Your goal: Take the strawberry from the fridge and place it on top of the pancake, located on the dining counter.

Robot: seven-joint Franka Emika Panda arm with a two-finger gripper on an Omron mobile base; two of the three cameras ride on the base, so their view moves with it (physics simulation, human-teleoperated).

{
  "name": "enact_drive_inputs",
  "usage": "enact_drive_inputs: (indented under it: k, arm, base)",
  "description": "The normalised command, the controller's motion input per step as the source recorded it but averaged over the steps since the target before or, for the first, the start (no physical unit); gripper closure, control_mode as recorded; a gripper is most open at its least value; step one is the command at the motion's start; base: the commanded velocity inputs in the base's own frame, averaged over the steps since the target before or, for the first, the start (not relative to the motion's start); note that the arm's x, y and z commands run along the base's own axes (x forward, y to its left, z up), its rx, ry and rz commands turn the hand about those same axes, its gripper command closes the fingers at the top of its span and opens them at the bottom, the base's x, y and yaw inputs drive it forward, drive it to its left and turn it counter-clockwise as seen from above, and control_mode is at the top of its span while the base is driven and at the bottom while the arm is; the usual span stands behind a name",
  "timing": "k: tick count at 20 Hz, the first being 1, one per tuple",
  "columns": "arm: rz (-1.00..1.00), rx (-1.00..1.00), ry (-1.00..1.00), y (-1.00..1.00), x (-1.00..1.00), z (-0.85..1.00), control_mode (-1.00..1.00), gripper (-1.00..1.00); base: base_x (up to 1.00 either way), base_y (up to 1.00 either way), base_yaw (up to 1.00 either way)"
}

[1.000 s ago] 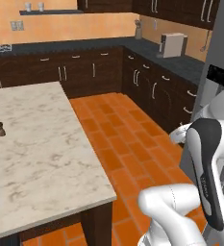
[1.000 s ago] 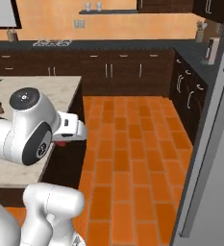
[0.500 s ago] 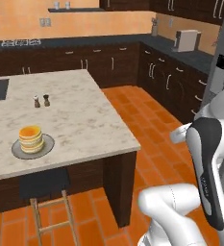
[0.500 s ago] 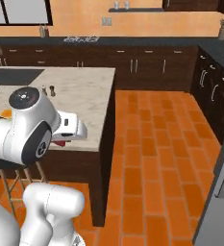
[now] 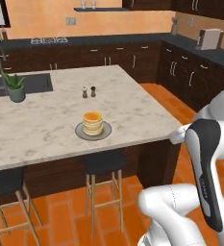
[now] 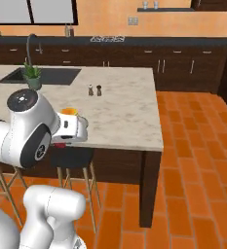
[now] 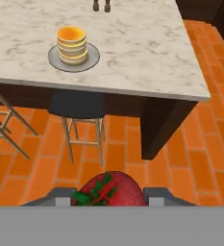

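A rendered home kitchen with an island for dining

We are looking at a pale marbled tabletop (image 5: 132, 108) with an inset dark sink (image 5: 24, 84), a potted plant (image 5: 15, 88), salt and pepper shakers (image 5: 89, 91) and a pancake (image 5: 92, 123) stack on a grey plate, with dark stools (image 5: 103, 163) sitting under its edge; dark wood cabinets (image 5: 132, 60), a stovetop (image 5: 48, 41) and an orange brick floor (image 6: 193, 146) are surrounding it.

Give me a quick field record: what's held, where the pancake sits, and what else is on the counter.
held: strawberry, gripper shut on it
pancake: stacked on a grey plate, near the counter's front edge, above a stool
dining counter: also holds two small shakers, a potted plant, an inset sink
placement: not yet done, berry short of the counter
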Motion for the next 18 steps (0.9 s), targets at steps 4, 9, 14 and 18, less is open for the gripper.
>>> enact_drive_inputs:
  k: [4,9,14,18]
  arm:
    - [0.00,0.00,0.00,0.00,0.00,0.00,1.00,1.00]
    - [0.00,0.00,0.00,0.00,0.00,0.00,1.00,1.00]
    - [0.00,0.00,0.00,0.00,0.00,0.00,1.00,1.00]
    - [0.00,0.00,0.00,0.00,0.00,0.00,1.00,1.00]
  base:
    - [0.25,0.92,0.20]
    - [0.61,0.68,0.26]
    - [1.00,-0.16,0.04]
    - [1.00,-0.40,0.00]
